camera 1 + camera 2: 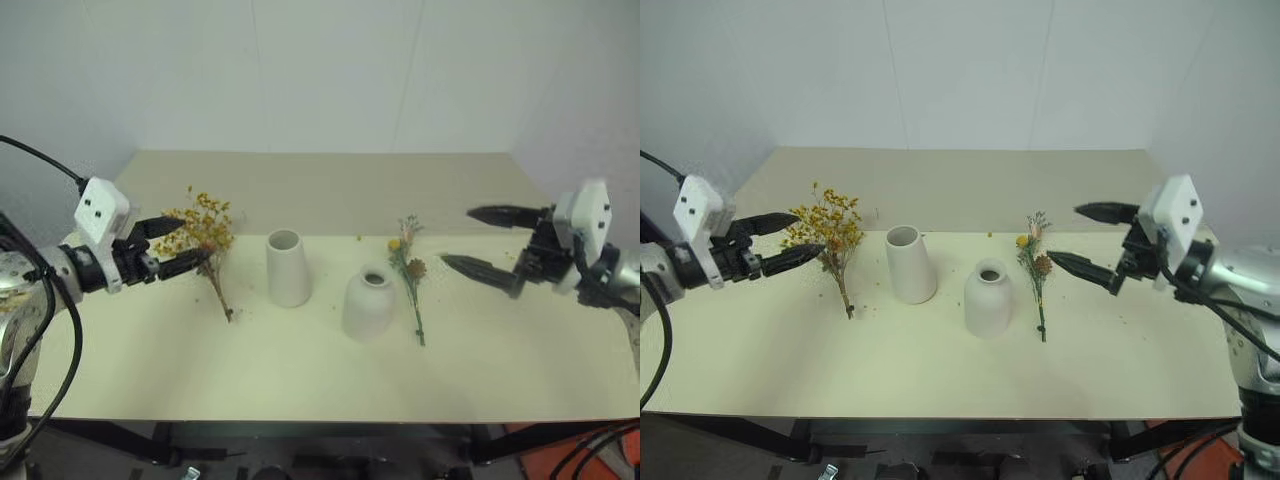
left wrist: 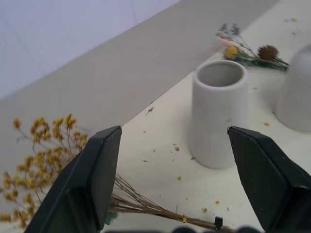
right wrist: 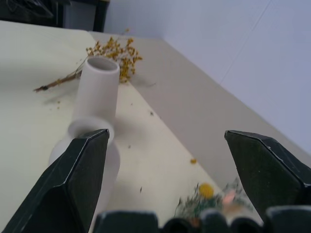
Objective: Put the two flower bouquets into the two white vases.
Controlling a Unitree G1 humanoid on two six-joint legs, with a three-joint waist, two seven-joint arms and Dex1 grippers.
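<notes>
You see a long pale cream table (image 1: 120,370) with all four things on it. The bushy bunch of tiny dried yellow-orange flowers on thin brown stems (image 1: 203,232) lies flat at the left of the middle of the picture from the robot's head. Its blooms point up toward the far edge and its stems point down toward you. Just to the right of it stands the taller white tapered vase with the wide mouth (image 1: 287,267). It is upright and its mouth is clear to see. A little lower and to the right stands the squat round white vase with the narrow neck (image 1: 369,304), also upright. The two vases are near each other but apart. Just to the right of the squat vase lies the small green sprig bunch with a yellow ball bloom and pinkish plumes (image 1: 408,270), flat on the table, blooms up and stem down.

Your left gripper (image 1: 178,244) is at the left side of the picture. Its two black fingers are spread apart and hold nothing. The fingertips sit in front of the yellow-orange blooms, so you cannot tell if they touch them.

Your right gripper (image 1: 478,240) is at the right side of the picture. Its fingers are spread wide and hold nothing. It is near the green sprig bunch but apart from it.
</notes>
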